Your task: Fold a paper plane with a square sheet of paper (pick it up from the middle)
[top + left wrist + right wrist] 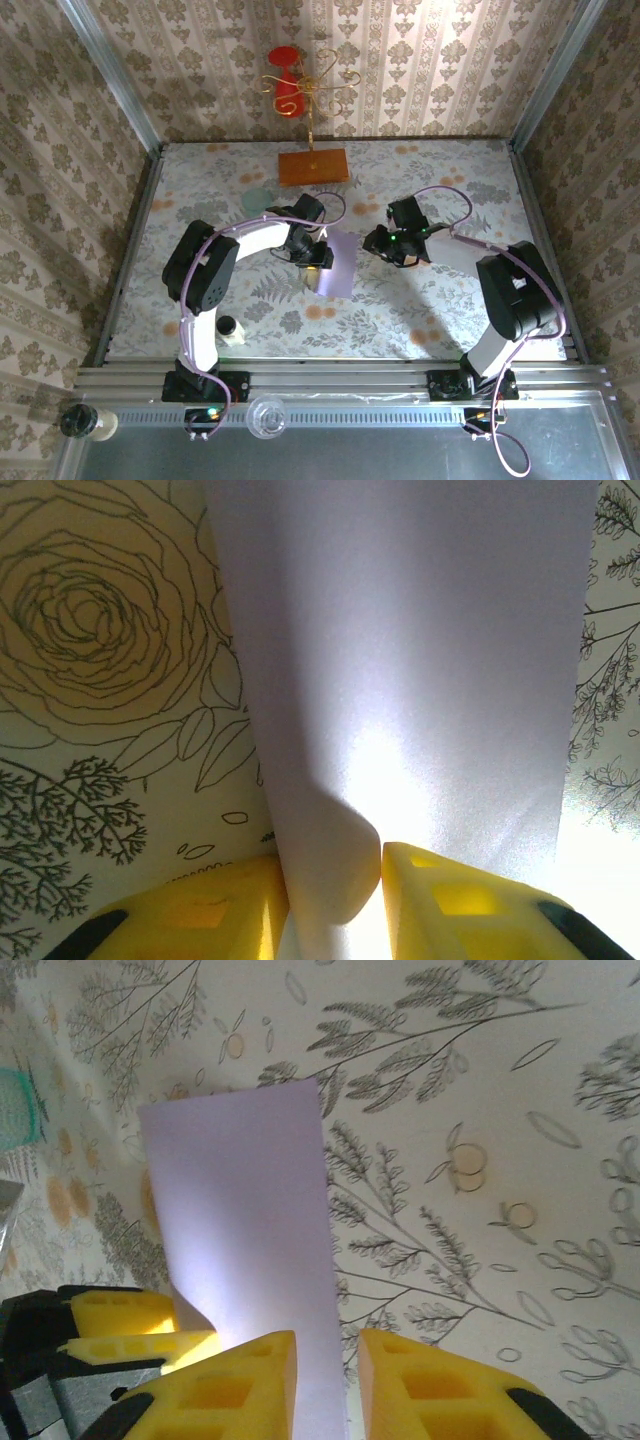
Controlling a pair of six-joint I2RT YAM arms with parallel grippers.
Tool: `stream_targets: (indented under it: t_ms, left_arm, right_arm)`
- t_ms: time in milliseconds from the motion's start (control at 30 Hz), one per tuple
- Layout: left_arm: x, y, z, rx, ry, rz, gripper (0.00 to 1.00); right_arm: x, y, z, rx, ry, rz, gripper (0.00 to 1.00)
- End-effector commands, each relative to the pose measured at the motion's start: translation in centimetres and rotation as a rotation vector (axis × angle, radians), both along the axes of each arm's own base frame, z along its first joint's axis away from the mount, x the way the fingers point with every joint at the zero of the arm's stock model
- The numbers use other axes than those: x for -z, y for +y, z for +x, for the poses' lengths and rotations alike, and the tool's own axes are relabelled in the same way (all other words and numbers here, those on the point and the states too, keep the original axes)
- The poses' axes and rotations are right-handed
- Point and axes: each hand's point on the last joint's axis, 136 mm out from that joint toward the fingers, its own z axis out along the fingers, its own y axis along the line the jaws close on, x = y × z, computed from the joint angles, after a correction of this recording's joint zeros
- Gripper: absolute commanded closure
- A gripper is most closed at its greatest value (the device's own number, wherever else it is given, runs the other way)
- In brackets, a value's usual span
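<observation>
The square sheet of paper (420,660) is lying flat, with the left gripper (332,890) parted at its left edge. The right gripper (328,1360) is hovering at its edge, narrowly parted and holding nothing. The sheet is lying mid-table. An uneven pull could be skewing the crease or slipping the sheet free. No readable writing is showing.

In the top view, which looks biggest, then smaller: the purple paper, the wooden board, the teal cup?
1. wooden board and purple paper: look alike, paper partly hidden.
2. teal cup: smallest.
</observation>
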Motion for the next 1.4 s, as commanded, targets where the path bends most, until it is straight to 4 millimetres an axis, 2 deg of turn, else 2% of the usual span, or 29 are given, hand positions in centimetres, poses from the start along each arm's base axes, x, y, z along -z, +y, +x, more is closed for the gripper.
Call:
stream_targets:
  t_ms: [0,300,433,733,1000,1200,1367]
  left_arm:
    - [4.2,0.2,-1.2,0.008,0.062,0.059,0.66]
    - [4.3,0.2,-1.3,0.008,0.065,0.056,0.66]
    - [4.5,0.3,-1.4,0.009,0.069,0.059,0.66]
    - [4.6,0.4,-1.5,0.009,0.07,0.063,0.66]
    - [4.2,0.4,-1.4,-0.013,0.08,0.04,0.66]
    - [1.6,-0.3,0.0,-0.052,0.056,-0.044,0.66]
    - [-3.0,0.4,2.0,-0.123,-0.063,-0.076,0.59]
  right_arm:
    - [-0.2,1.8,0.2,-0.033,0.002,0.04,0.78]
    - [1.1,5.5,-0.4,-0.112,0.044,0.106,0.83]
    - [1.9,6.3,-0.9,-0.14,0.07,0.112,0.86]
    - [3.7,6.2,-1.6,-0.152,0.115,0.095,0.89]
    - [6.7,4.2,-3.5,-0.154,0.195,0.056,0.9]
    - [9.4,2.5,-5.4,-0.207,0.281,-0.01,0.91]
    - [10.5,1.8,-6.1,-0.283,0.314,-0.062,0.92]
